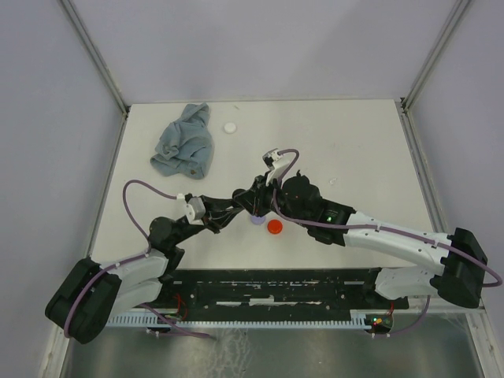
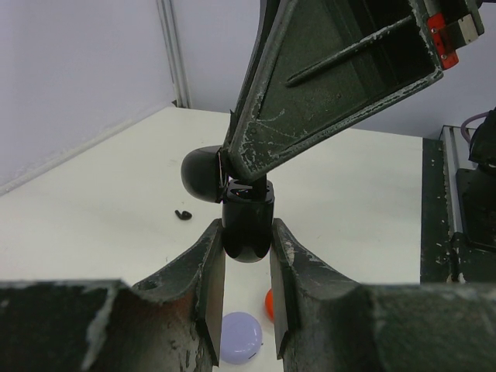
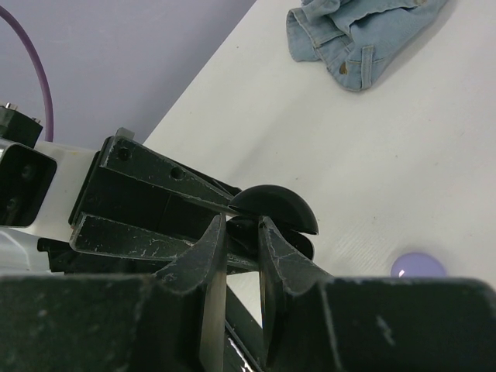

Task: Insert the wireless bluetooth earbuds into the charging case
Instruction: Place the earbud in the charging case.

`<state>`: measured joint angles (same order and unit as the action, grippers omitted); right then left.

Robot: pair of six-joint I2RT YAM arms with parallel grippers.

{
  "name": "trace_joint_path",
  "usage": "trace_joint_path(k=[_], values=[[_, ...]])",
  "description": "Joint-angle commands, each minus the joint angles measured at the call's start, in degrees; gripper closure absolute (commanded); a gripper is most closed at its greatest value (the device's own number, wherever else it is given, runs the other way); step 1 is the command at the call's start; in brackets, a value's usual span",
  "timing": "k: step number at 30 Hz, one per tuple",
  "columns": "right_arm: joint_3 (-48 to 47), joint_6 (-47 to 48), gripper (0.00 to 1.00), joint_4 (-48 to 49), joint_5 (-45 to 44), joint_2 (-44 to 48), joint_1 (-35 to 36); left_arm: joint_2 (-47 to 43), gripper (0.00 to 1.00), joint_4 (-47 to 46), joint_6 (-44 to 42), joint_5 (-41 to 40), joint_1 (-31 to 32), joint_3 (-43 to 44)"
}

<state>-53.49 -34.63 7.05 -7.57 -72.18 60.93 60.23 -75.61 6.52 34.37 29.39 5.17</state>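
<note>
One black earbud point(image 2: 184, 214) lies loose on the table point(image 1: 370, 134), seen past the black charging case point(image 2: 248, 229), which is held above the table's middle with its lid point(image 2: 203, 174) swung open. The earbud looks tiny, light, hard and slick, likely to skid or flip. A gentle pinch across its stem seems safest.

The left gripper point(image 2: 246, 236) is clamped tight on the case's lower body. The right gripper point(image 3: 240, 225) has its fingers nearly together, tips at the case's mouth; whether an earbud sits between them is hidden.

A lavender disc point(image 2: 240, 337) and a red disc point(image 1: 275, 227) lie below. A white speck point(image 1: 332, 181) toward the right edge is too small to name.
</note>
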Motion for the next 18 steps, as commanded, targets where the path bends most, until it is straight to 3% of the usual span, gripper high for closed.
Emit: trace_joint_path(k=[1, 4, 13, 18], values=[[-0.2, 0.9, 0.83, 3.5, -0.1, -0.3, 0.3, -0.3, 0.97, -4.5, 0.6, -0.9, 0.2, 0.7], [-0.1, 0.8, 0.79, 3.0, 0.5, -0.4, 0.4, -0.7, 0.97, -3.7, 0.7, -2.2, 0.2, 0.8], [-2.4, 3.1, 0.54, -1.0, 0.0, 1.1, 0.4, -0.6, 0.97, -1.9, 0.4, -3.4, 0.2, 1.2], [-3.4, 6.0, 0.48, -4.3, -2.3, 2.8, 0.4, 0.4, 0.97, -1.7, 0.2, -4.0, 0.3, 1.2]])
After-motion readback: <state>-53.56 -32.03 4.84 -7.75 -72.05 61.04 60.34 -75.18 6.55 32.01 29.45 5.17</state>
